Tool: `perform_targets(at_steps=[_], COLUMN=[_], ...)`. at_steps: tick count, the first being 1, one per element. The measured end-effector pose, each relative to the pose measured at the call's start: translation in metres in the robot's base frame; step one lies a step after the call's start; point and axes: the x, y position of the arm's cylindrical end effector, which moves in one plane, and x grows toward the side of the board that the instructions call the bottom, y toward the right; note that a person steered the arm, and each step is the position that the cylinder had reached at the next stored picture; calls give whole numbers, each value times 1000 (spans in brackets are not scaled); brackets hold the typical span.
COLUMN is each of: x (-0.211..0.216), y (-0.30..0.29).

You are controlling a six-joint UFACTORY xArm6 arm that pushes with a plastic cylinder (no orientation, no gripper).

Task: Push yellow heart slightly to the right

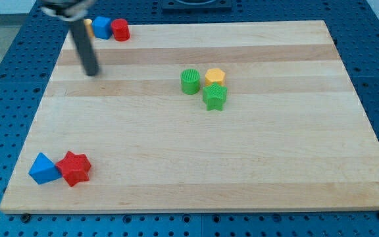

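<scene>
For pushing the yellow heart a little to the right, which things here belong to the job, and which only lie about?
Belong to the job:
- my tip, far to the view's left of the centre cluster
- yellow heart

Only lying about:
- green cylinder, beside the yellow hexagon
- green star
- blue block
- red cylinder
- blue triangle
- red star

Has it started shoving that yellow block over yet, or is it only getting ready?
Nothing looks done: the yellow heart sits beside the blue block. In hand: my tip stands toward the view's left, touching no block. Left: reaching the heart's left side and nudging it right.
</scene>
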Motion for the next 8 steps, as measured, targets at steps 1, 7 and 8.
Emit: perform_targets(at_steps=[1, 7, 8], x=[-20, -82, -91], y=[-43, -43, -43])
